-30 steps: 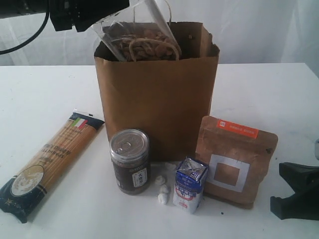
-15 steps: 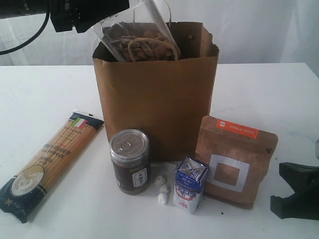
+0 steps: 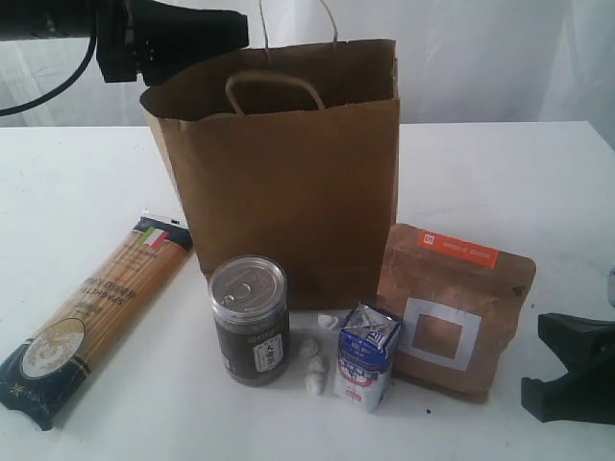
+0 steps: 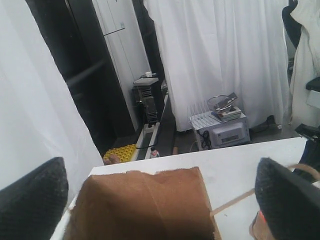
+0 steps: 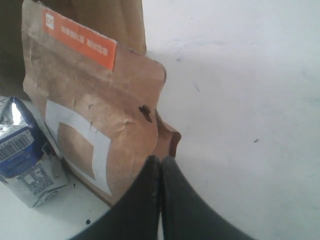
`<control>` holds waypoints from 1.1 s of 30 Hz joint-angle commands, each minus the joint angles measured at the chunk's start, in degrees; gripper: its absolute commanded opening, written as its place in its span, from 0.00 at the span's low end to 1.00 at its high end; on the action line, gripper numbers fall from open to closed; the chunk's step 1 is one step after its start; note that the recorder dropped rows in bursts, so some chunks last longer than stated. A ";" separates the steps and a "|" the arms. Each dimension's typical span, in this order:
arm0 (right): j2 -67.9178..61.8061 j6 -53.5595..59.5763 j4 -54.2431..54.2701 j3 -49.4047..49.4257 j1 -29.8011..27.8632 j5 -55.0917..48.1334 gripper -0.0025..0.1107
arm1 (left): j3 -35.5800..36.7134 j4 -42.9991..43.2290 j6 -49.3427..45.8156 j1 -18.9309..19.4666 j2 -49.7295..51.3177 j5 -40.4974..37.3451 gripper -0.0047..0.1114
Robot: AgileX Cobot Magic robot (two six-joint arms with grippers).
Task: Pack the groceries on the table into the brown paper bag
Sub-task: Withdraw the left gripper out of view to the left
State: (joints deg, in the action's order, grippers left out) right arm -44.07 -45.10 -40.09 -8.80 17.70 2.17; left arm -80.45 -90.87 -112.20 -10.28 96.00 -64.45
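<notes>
The brown paper bag (image 3: pixel 288 192) stands open in the middle of the table (image 3: pixel 500 182), leaning a little to the left. My left gripper (image 3: pixel 216 29) hangs open over the bag's left rim, and the left wrist view shows its wide-apart fingers (image 4: pixel 32 200) empty above the bag (image 4: pixel 145 205). In front of the bag lie the spaghetti packet (image 3: pixel 91 312), the dark can (image 3: pixel 250 322), the blue-white carton (image 3: pixel 365 357) and the brown pouch (image 3: pixel 452 307). My right gripper (image 5: pixel 161 161) is shut and empty, low beside the pouch (image 5: pixel 95 100) and carton (image 5: pixel 25 155).
Small white lumps (image 3: pixel 312 365) lie between the can and the carton. The right arm's black body (image 3: pixel 577 370) rests at the table's front right. White curtains hang behind the table, and its far edge (image 4: pixel 200 155) drops to the floor.
The clear container of nuts held at the bag's mouth has dropped out of sight inside the bag. The bag's top has shifted left, and the left gripper is open and empty.
</notes>
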 commanded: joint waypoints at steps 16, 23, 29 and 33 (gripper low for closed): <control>0.27 -0.18 -0.11 0.24 -0.15 4.47 0.02 | -0.82 -4.38 -4.76 0.40 -1.54 -2.82 0.95; 0.27 -0.18 -0.11 0.24 -0.15 10.48 0.02 | -6.08 -4.73 -2.11 5.89 -6.49 -3.18 0.95; 0.27 -0.18 -0.11 0.24 -0.15 10.74 0.02 | -6.94 -4.88 3.71 10.47 -10.94 -1.15 0.95; 0.27 -0.18 -0.11 0.24 -0.15 10.74 0.02 | -6.94 -5.01 14.70 10.47 -14.77 11.53 0.95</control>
State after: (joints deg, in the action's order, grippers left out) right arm -44.07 -45.10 -39.98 -8.80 17.70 12.30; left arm -86.97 -94.55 -104.48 -0.02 84.15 -60.26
